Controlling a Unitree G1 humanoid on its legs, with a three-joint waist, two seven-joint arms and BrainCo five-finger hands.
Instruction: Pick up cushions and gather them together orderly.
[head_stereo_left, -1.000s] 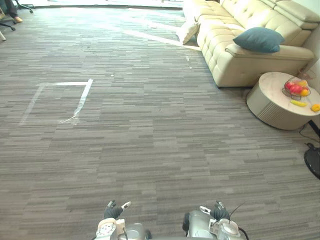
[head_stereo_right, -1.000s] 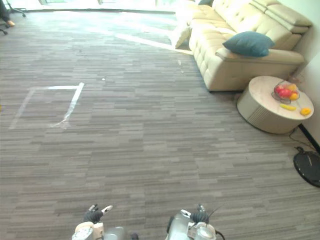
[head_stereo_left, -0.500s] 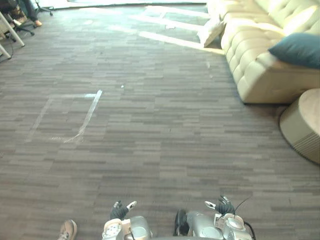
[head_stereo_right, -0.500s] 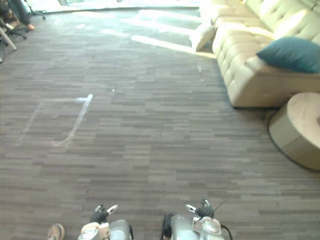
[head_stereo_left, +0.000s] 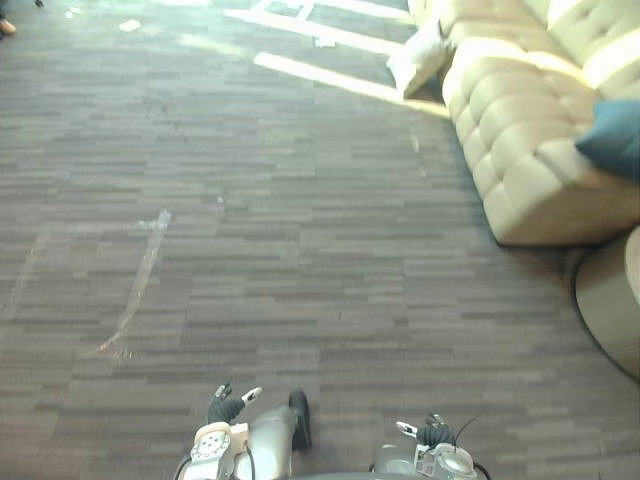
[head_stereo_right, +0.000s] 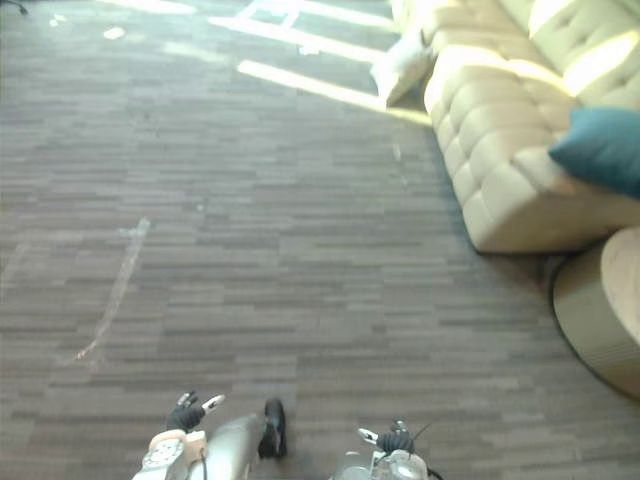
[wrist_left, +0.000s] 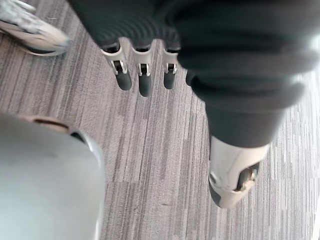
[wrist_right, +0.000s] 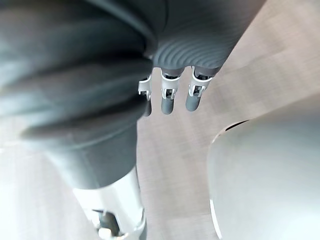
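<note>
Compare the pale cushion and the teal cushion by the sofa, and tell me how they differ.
Colour: the pale cushion is cream, close to the sofa's own shade, while the teal cushion is dark blue-green.
Place: the pale cushion sits on the carpet beside the sofa's far part, and the teal cushion lies up on the sofa's near end.
Shared: both are at the same sofa, apart from each other and not yet gathered.

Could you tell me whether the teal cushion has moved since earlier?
No: the teal cushion still lies on the sofa, at its near end; the camera shifted.
</note>
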